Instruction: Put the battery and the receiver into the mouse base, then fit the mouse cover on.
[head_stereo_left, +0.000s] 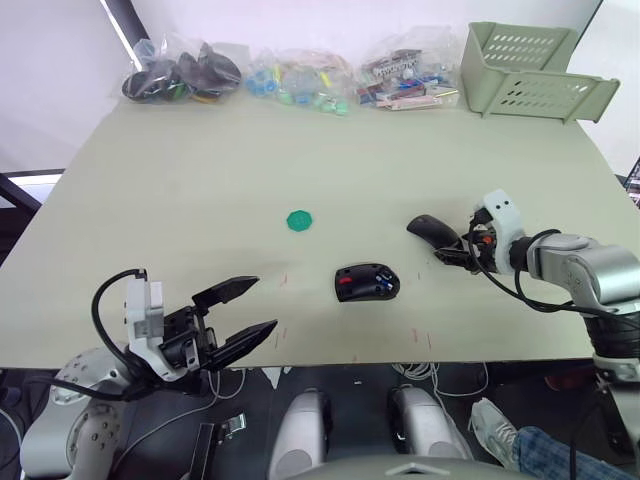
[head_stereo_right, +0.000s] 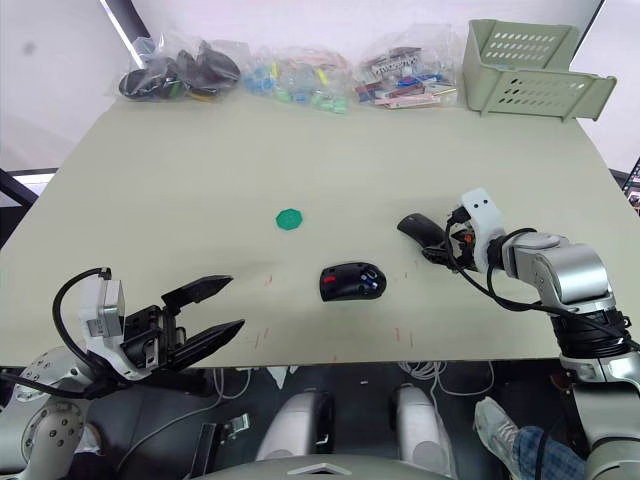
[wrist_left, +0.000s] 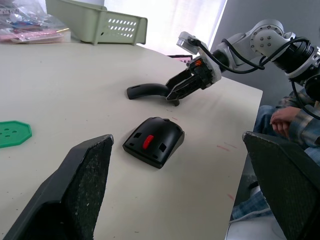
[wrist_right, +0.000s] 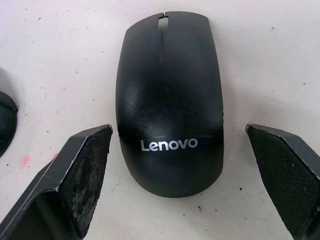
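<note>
While the table (head_stereo_left: 200, 200) carries everything, the left claw (head_stereo_left: 235, 320) hangs released near its front edge. The right claw (wrist_right: 185, 175) is spread wide around the mouse cover (wrist_right: 169, 100), not touching. The mouse base (head_stereo_left: 366, 282) lies between both claws, battery (head_stereo_left: 383, 284) inside.

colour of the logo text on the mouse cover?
White or silvery lettering on the glossy black mouse cover; clearest in the right wrist view.
</note>
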